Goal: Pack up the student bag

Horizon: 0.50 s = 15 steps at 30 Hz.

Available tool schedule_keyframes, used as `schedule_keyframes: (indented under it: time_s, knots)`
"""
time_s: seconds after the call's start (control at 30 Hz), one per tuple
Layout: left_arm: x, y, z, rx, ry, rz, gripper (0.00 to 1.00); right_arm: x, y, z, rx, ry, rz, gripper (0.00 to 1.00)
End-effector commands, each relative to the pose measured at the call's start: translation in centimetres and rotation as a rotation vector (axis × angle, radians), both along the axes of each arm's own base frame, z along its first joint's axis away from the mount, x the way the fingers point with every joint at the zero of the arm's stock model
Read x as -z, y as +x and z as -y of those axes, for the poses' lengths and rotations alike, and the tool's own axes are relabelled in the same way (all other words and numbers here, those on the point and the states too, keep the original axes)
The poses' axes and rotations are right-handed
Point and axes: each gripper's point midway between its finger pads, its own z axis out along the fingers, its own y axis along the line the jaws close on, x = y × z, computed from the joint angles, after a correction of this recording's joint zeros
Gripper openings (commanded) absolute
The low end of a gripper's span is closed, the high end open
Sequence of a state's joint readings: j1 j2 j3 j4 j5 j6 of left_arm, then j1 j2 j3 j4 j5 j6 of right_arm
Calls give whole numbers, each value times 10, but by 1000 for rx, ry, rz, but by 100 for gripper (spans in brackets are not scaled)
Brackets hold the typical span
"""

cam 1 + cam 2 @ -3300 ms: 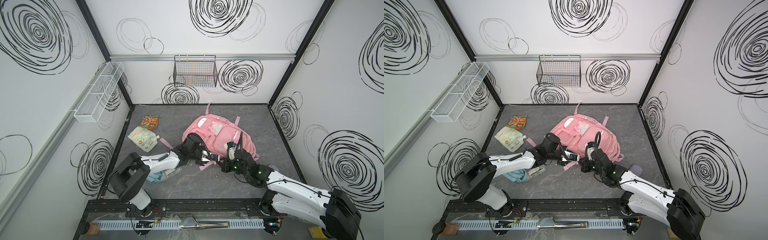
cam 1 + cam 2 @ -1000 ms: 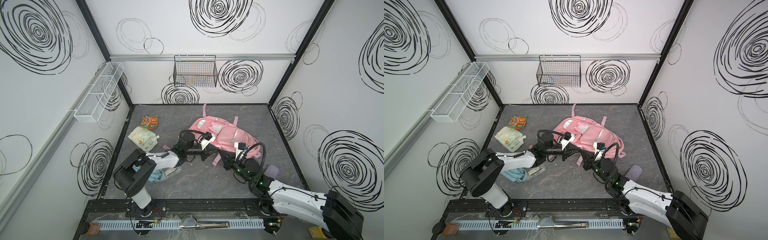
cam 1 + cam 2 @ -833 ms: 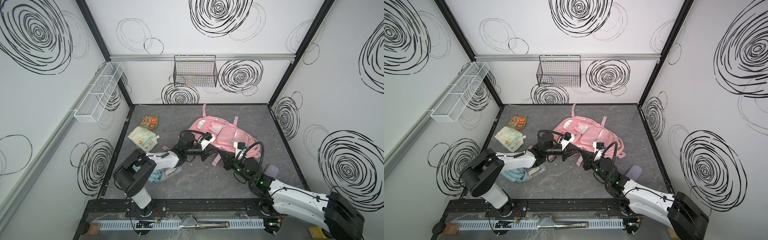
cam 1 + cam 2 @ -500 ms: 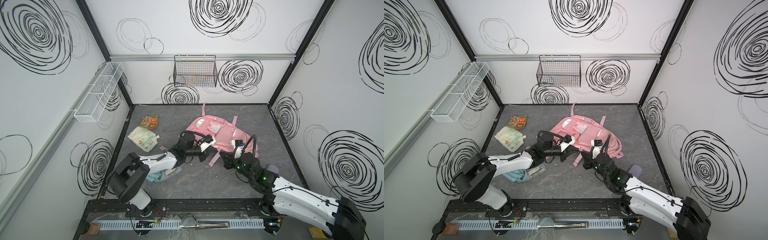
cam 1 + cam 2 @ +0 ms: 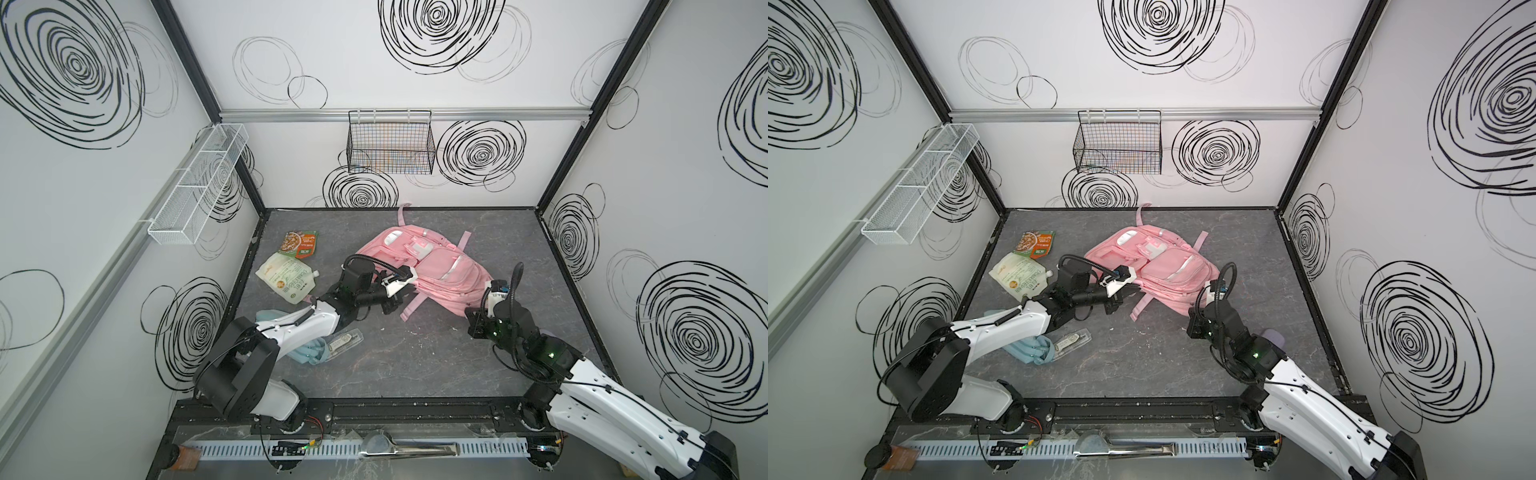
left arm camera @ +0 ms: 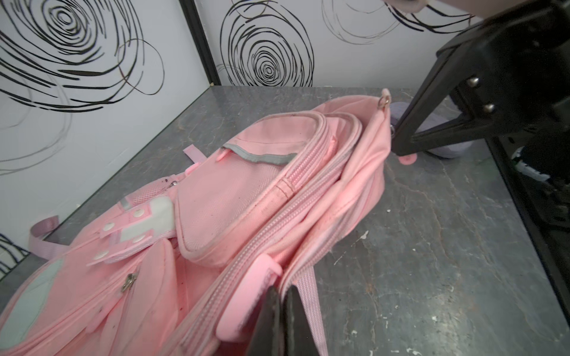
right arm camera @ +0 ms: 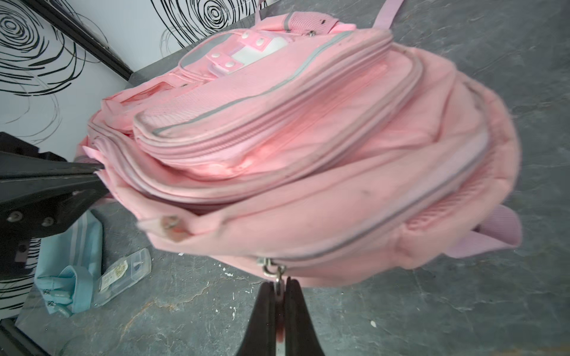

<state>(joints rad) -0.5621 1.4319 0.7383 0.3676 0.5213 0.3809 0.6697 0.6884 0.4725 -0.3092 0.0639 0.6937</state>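
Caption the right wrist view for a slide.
Right gripper shut on a zipper pull of the pink student bag, left gripper at its left side.

student bag (image 5: 446, 266) on table (image 5: 415, 357), near edge held up, pockets upward

Blur smears the student bag (image 7: 308, 154) in the right wrist view, and the picture's edge cuts off the right gripper (image 7: 278, 285), closed on the bag's zipper pull (image 7: 271, 268). The left gripper (image 6: 282, 291) is cut off in the left wrist view, and which part of the bag it pinches cannot be told. In a top view the left arm (image 5: 1000, 328) half hides a light-blue pouch (image 5: 1030, 347) left of the bag, the right arm (image 5: 1308, 399) a purple thing (image 5: 1273, 335) at its right.
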Motion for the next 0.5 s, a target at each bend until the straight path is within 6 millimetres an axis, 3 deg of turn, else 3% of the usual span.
schedule_keyframes:
  time_s: [0.0,0.07,0.13,0.33,0.47]
  knots:
    - [-48,14,-13,-58,-16,185,17,-16,0,6,-4,-13,27,0]
    - [-52,-3,-4,29,22,213,51,-34,-4,-17,-109,73,74,0]
    - [-55,-20,6,91,52,251,70,-43,-8,-33,-183,138,78,0]
    - [-50,-70,43,305,123,259,74,-54,-21,-67,-336,215,61,0]
    - [-32,-78,58,367,152,195,74,-58,-26,-71,-354,214,64,0]
